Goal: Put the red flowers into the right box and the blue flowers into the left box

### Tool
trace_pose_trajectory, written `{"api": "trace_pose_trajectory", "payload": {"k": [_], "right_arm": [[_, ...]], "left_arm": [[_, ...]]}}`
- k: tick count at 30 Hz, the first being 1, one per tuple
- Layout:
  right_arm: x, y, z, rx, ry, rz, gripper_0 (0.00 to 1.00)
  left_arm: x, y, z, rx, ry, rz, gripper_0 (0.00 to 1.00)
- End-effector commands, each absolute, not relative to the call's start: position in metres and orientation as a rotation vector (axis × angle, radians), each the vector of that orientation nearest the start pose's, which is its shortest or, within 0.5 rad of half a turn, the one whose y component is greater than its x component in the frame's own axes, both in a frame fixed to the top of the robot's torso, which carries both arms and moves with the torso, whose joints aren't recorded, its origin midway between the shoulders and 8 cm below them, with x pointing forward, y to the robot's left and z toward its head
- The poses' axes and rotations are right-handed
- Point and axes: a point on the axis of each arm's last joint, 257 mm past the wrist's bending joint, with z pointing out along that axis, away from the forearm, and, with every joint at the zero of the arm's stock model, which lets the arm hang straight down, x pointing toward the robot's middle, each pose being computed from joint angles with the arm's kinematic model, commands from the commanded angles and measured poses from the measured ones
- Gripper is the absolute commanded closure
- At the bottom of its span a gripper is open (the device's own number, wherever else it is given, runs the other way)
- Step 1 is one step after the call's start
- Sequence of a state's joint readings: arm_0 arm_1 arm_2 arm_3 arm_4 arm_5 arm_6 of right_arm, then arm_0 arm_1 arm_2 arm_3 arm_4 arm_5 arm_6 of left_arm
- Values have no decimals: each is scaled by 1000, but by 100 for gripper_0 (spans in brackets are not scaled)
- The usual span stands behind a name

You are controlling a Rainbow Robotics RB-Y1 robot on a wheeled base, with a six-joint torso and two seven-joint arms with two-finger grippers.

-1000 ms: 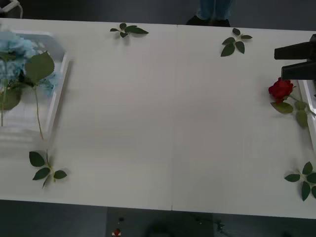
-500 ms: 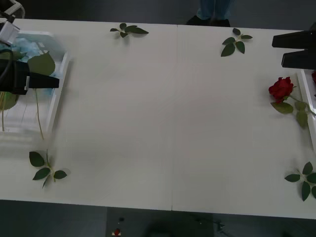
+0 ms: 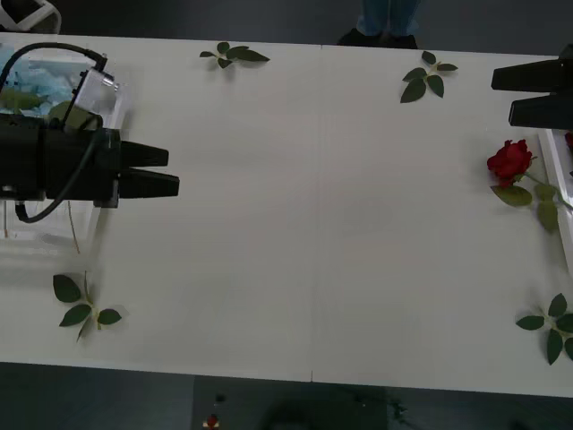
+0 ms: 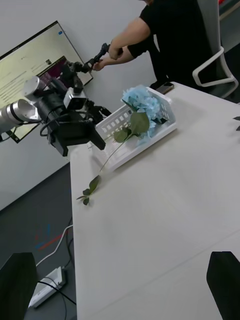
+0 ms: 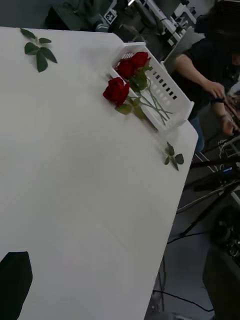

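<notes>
One red rose (image 3: 508, 161) lies on the table with its stem across the rim of the right box (image 3: 552, 159). In the left wrist view, this bloom (image 5: 116, 91) hangs outside the right box (image 5: 175, 97), and two more red flowers (image 5: 132, 64) lie inside. The blue flowers (image 3: 36, 76) rest in the left box (image 3: 95, 219); in the right wrist view, the clusters (image 4: 145, 102) fill one end of the left box (image 4: 131, 150). My left gripper (image 3: 172, 171) hovers open just right of that box. Beyond the rose, my right gripper (image 3: 501, 96) is open and holds nothing.
Loose leaf sprigs lie at the far edge (image 3: 233, 54), far right (image 3: 428, 76), near left (image 3: 81, 305) and near right (image 3: 551, 327). A long stem with a leaf (image 4: 90, 187) trails out of the left box onto the table.
My left arm has swung in from the left, across the left box, toward the table's middle. The right gripper has drifted slightly farther from the rose. The rose has not moved.
</notes>
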State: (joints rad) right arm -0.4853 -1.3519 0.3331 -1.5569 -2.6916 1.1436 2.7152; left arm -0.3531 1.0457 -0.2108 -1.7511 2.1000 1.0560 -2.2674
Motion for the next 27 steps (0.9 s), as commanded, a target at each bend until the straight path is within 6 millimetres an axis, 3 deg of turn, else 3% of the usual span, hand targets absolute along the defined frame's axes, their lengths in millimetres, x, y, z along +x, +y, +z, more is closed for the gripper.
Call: {"api": "trace_pose_trajectory", "payload": {"k": [1, 4, 9, 13, 27], "right_arm": [[415, -208, 26, -1035, 1604, 1055, 0], [415, -208, 26, -1035, 1604, 1055, 0], [415, -208, 26, -1035, 1604, 1055, 0], [415, -208, 26, -1035, 1604, 1055, 0], [415, -208, 26, -1035, 1604, 1055, 0]], "left_arm": [[414, 157, -34, 1086, 1709, -941, 0], [409, 160, -14, 1082, 1647, -973, 0], [423, 179, 11, 1037, 1582, -951, 0], [430, 187, 11, 1043, 1583, -912, 0], [432, 181, 2, 1054, 1578, -906, 0]]}}
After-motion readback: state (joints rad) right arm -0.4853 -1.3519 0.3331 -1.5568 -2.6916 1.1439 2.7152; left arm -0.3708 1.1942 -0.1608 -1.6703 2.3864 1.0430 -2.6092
